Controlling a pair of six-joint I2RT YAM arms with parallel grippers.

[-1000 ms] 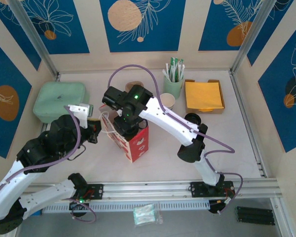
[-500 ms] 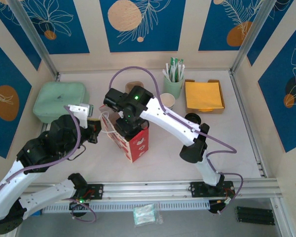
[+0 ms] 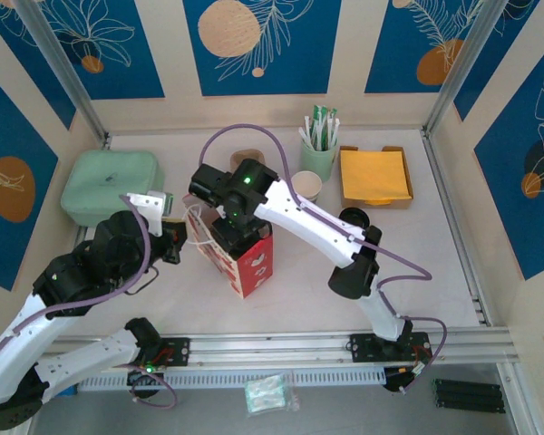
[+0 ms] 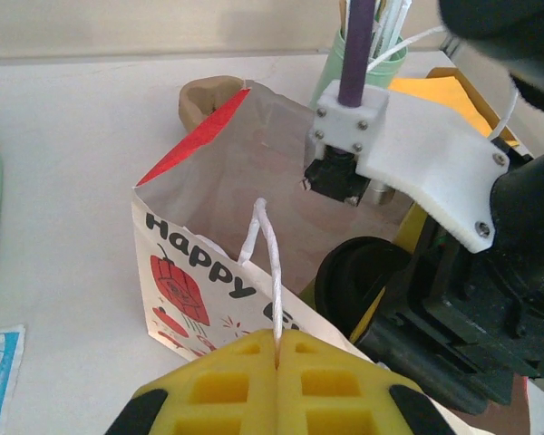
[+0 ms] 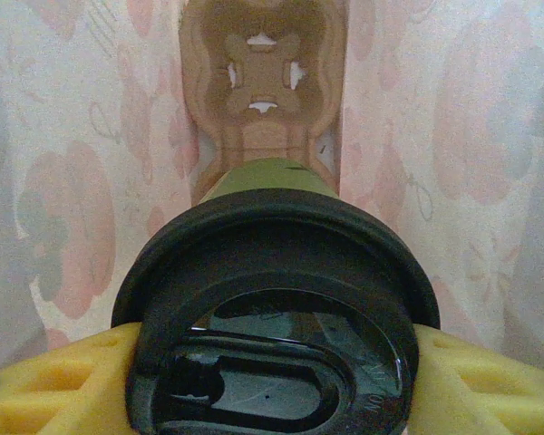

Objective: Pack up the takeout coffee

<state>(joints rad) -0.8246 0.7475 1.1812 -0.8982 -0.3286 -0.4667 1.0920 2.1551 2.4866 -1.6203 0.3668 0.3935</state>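
The takeout coffee (image 5: 270,177), its black lid (image 5: 272,299) pressed on, sits down inside the paper bag (image 3: 249,258), with the bag's pale printed walls close on both sides. Past it, at the bottom of the bag, lies a brown cardboard carrier (image 5: 263,82); I cannot tell whether the cup touches it. The right gripper (image 5: 272,372) reaches into the bag from above, partly spread, its yellow fingers (image 5: 63,381) clamped on the sides of the lid. The left gripper (image 4: 276,349) is closed tight on the bag's white string handle (image 4: 265,245) at the near wall, holding the mouth wide. The bag stands upright near the middle of the table (image 3: 417,263). Well apart, toward the back, are a mint tumbler of sticks (image 3: 317,159), a second white cup (image 3: 306,186) just beside it, and a loose black lid (image 3: 354,217).
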